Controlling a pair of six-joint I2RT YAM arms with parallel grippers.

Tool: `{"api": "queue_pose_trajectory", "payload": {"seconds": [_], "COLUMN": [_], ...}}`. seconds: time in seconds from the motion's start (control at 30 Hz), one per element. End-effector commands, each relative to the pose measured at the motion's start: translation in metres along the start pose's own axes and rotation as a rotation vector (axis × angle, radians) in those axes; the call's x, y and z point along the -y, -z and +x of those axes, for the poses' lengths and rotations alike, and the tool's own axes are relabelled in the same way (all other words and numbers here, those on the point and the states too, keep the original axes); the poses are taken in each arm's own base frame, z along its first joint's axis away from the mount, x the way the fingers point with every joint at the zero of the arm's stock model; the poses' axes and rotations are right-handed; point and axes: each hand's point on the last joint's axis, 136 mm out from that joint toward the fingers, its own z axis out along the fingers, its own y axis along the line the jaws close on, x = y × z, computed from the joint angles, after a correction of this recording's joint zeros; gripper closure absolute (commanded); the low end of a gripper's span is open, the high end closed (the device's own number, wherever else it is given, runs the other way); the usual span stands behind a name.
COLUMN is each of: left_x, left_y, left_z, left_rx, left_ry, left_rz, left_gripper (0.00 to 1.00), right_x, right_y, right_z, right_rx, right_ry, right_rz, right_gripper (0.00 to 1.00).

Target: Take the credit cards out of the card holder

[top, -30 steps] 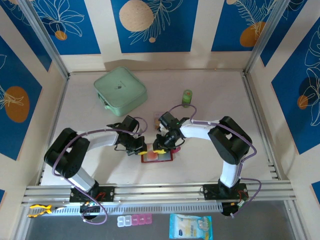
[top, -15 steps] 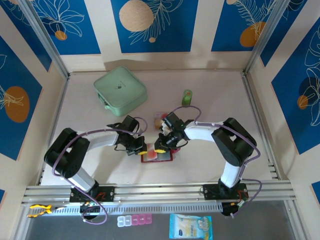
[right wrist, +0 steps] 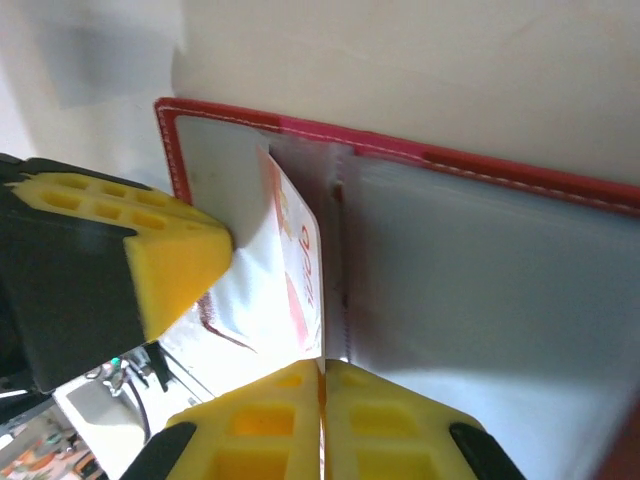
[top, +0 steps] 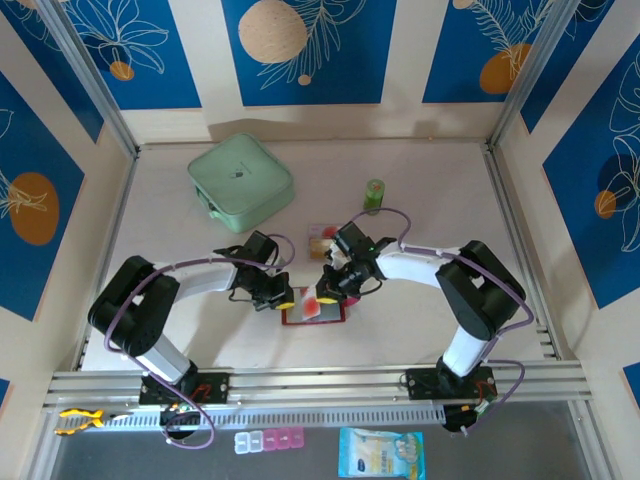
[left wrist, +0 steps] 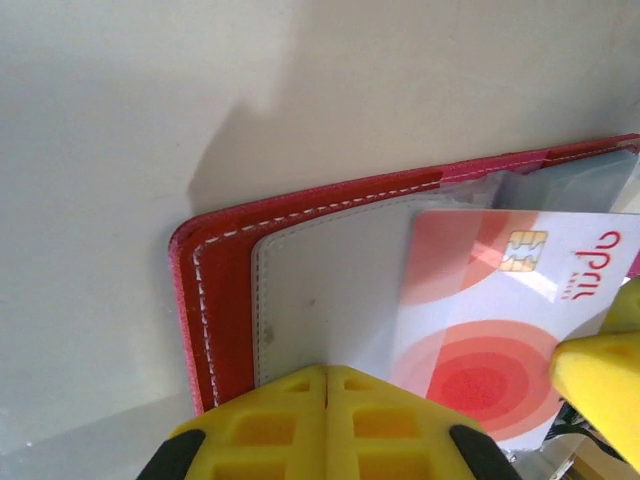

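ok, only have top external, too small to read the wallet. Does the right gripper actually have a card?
Observer: Yes. Right wrist view: the right gripper is shut on the edge of a white-and-red card, tilted up off the sleeve.
Operator: Left?
Observer: Left wrist view: the left gripper is shut, tips pressing the pale sleeve panel of the card holder.
Operator: Card free of the holder?
Observer: Can't tell. Its chip shows uncovered, face up.
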Motion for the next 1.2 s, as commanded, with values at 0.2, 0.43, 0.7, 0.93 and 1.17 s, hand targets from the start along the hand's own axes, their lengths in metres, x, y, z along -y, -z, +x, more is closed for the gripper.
{"api": "queue_pose_trajectory", "payload": {"seconds": [0.2, 0.43, 0.7, 0.93, 1.17], "left_x": [-0.016, -0.011, -0.008, -0.002, 0.006], "left_y": [-0.003, -0.004, -0.004, 0.0, 0.006], "left_z": [0.006, 0.005, 0.005, 0.002, -0.001], "left_rx": [-0.012, -0.012, -0.01, 0.012, 0.026], "left_ry": [0.008, 0.006, 0.006, -0.007, -0.018], "left_rz": [-0.063, -0.037, -0.024, -0.006, 0.01], "left_gripper": [1.0, 1.0, 1.0, 1.0, 1.0], "right_x": [0.013, 0.006, -0.002, -0.013, -0.02], "right_y": [0.02, 0.013, 0.012, 0.028, 0.059], "right_z": [0.004, 0.006, 0.006, 0.002, -0.006], "right_rx": [0.018, 0.002, 0.01, 0.047, 0.085], "right_ry": [0.047, 0.085, 0.105, 0.141, 0.231], "right_rz": [0.152, 0.184, 0.208, 0.192, 0.184], "right_gripper": [0.92, 0.92, 0.93, 0.94, 0.96]}}
